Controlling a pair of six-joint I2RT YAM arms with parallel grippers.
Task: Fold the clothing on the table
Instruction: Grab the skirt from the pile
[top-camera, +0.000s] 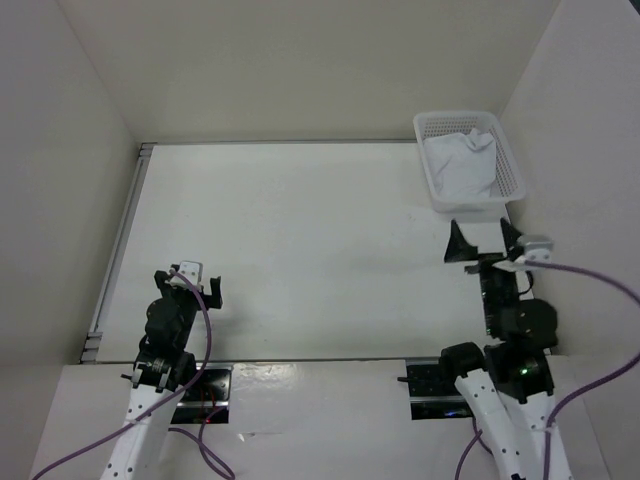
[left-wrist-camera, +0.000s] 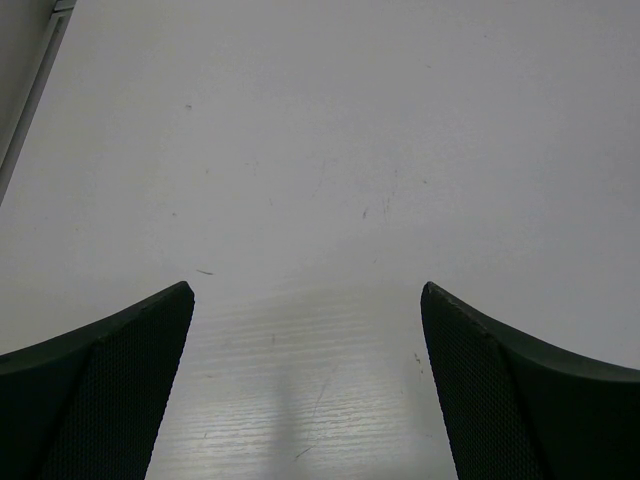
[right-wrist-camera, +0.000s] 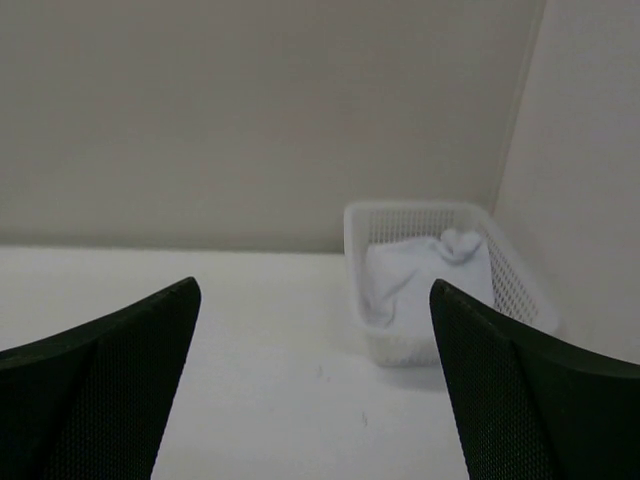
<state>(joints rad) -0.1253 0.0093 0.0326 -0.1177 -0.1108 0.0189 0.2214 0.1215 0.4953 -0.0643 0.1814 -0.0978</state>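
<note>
The plain white, thin, wrinkled fabric garment (top-camera: 462, 165) lies bunched inside the white plastic mesh basket (top-camera: 470, 204). The basket stands in the far right corner of the large flat white rectangular bench (top-camera: 300, 240), close to the plain white walls (top-camera: 300, 60) that enclose it. The cloth fills most of the basket, with a rumpled hump toward its far right end.

The right hand (top-camera: 483, 245) sits on the near side of the basket, close to it but apart. Its two dark fingers are spread wide and hold nothing. From the right wrist, the basket (right-wrist-camera: 400, 345) and the garment (right-wrist-camera: 420, 275) show ahead and a little to the right, past the fingers (right-wrist-camera: 520, 400), with bare bench (right-wrist-camera: 250, 340) in front of them.

The left hand (top-camera: 187, 285) is over the near left part of the bench, well apart from the basket and the garment. It too is fully spread and has hold of nothing — the left wrist view shows only scuffed white bench (left-wrist-camera: 350, 150) between its textured black fingers (left-wrist-camera: 110, 390), with the hand (left-wrist-camera: 305, 290) pointing mostly forward over the surface. Its fingertips do not touch the bench.

A purple cable (top-camera: 205, 330) loops from the left wrist; another (top-camera: 600, 280) trails from the right.
</note>
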